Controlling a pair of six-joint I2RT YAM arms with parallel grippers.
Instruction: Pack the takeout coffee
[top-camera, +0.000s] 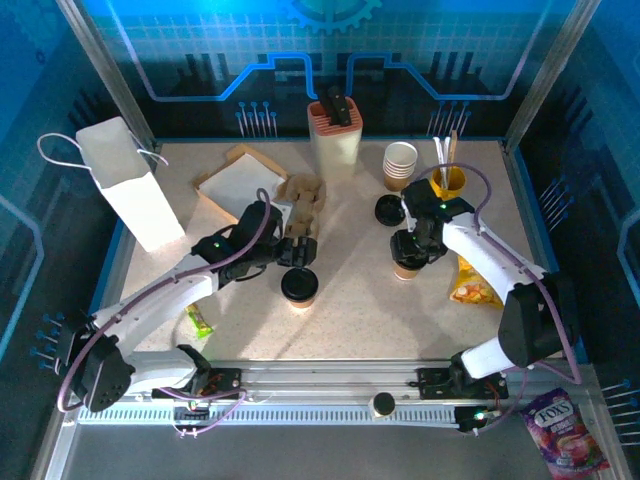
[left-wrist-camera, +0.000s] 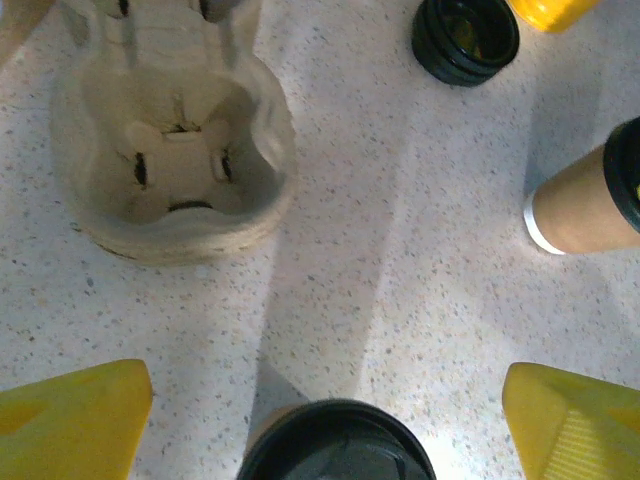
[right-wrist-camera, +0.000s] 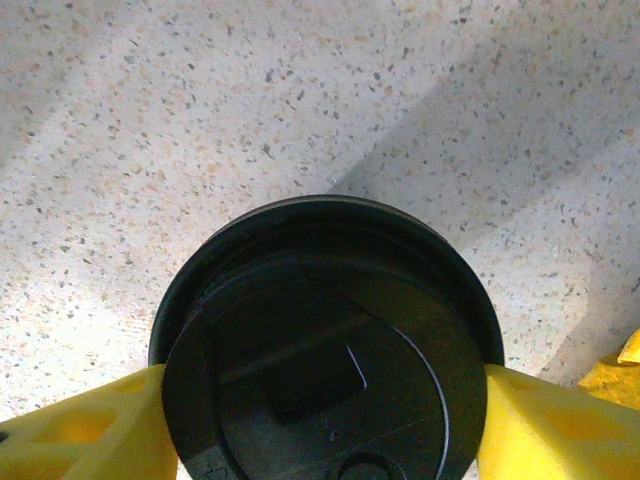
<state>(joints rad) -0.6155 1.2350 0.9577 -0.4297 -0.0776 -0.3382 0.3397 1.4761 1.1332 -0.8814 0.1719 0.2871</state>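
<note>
Right cup: a lidded tan paper coffee cup. It stands on the desk right of centre, just on the near side of the loose black lids.
Left cup: a second lidded cup, left of centre. It stands just on the near side of the pulp cup carrier.
Handling (my judgement): I take both cups to be light, with thin paper walls that dent under a hard squeeze. I cannot tell whether they are filled, so I treat them as spillable and keep them upright. The plastic lid is smooth and only snapped on, so it could pop off if I lift by it.
Where to hold (my judgement): on the paper wall just under the lid rim, where the rolled lip stiffens the cup. I would use opposite sides and gentle pressure.
Right pincer: partly closed over the right cup. In its wrist view the two yellow fingers sit tight against either side of the black lid with no gap showing. I read this as pinching the cup. I see no sign that the cup is off the desk.
Left pincer: spread wide and holding nothing. The left cup's lid sits between the fingers at the near edge of its wrist view, with bare desk on each side, so nothing is touching.
Carrier: the pocket facing the left pincer looks empty, and I judge it a likely slot for the left cup.
</note>
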